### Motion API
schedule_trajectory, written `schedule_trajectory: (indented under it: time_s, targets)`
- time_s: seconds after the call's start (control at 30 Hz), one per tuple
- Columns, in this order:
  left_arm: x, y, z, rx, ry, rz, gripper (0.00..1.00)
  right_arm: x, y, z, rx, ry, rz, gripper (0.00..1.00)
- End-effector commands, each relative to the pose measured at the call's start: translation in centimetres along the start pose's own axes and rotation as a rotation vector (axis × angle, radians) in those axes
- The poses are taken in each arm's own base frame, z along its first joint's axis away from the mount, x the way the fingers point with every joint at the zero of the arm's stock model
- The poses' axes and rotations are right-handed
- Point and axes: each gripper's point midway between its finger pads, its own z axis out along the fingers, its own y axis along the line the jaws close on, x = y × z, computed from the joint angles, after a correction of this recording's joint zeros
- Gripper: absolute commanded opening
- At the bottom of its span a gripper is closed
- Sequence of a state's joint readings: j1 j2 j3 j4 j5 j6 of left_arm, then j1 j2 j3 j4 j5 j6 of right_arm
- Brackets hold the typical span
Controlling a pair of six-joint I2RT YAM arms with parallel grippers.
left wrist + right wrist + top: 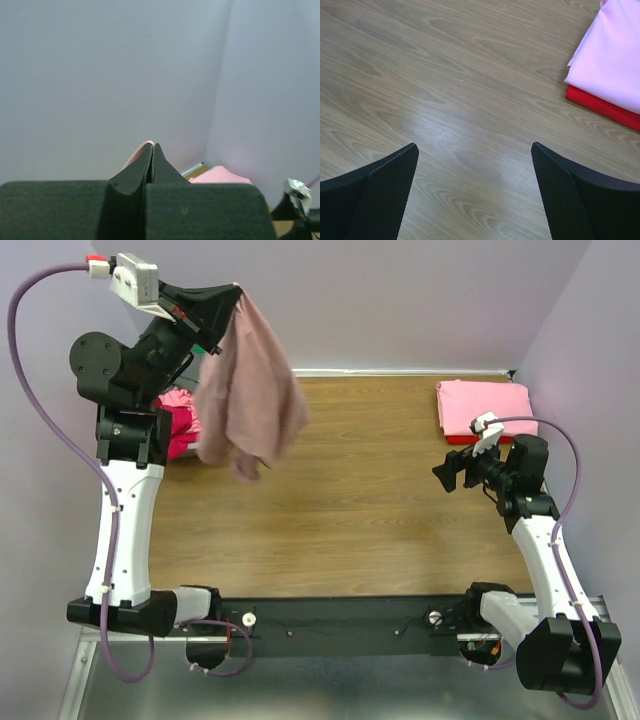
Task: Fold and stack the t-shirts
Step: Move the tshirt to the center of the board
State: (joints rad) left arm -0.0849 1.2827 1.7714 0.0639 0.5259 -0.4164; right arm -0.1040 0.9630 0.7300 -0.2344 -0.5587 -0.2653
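While aloft in left fingers (132, 172) — dusty-pink t-shirt (250, 400)

A wood-grain surface (350, 510) carried a folded red t-shirt (600, 107) beneath a pink one (485, 405) at far right, and a crumpled bright pink heap (180, 430) at far left.

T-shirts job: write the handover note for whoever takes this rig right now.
Left gripper: jaws shut on the dusty-pink t-shirt, which hangs in the air at far left.
Right gripper: jaws open, empty, above the table at right.
Done: a light pink t-shirt lies folded on a red t-shirt, far right.
Left: lay out, fold and stack the held shirt, then the bright pink heap behind the left arm.
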Motion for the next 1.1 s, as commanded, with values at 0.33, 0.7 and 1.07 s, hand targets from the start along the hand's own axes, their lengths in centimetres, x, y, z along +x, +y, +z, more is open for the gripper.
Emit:
schedule_trajectory:
  time_s: [0.33,0.7,1.07]
  targets:
    - [8.7,-9.6,2.0,0.349,0.103,-0.166,0.00,1.2,-0.8,-0.2,0.048,0.041,-0.012,1.00]
    - [30.2,-6.4,-2.3,0.206,0.550,-0.129,0.61,1.5,-1.0,-0.1,0.053,0.048,-0.018,1.00]
    - [26.7,-0.1,-8.9,-0.170,0.523,0.185,0.92,3.8,7.6,-1.4,-0.436,0.017,-0.090,1.00]
